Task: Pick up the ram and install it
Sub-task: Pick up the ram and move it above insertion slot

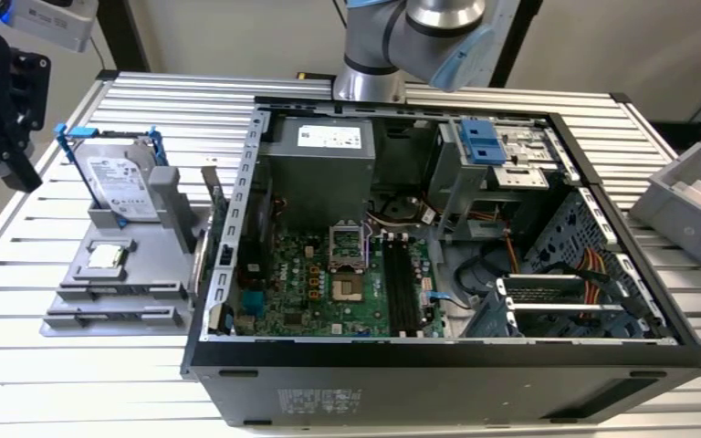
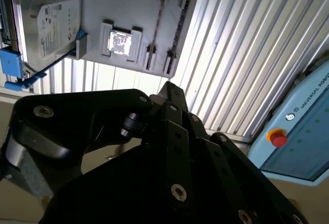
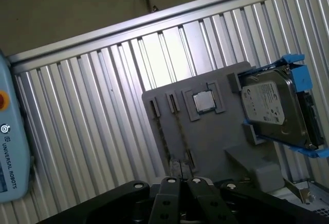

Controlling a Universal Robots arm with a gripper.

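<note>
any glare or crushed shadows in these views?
Second wrist view: glare blows the processor chip out to white, and the gripper is a near-black mass. First wrist view: a bright reflection on the table slats, but the chip's surface is readable there. Exterior view: even light, though the computer case interior goes dark toward the exterior view's right.

Gripper (image 3: pixel 182 180) cropped by frame edge
</note>
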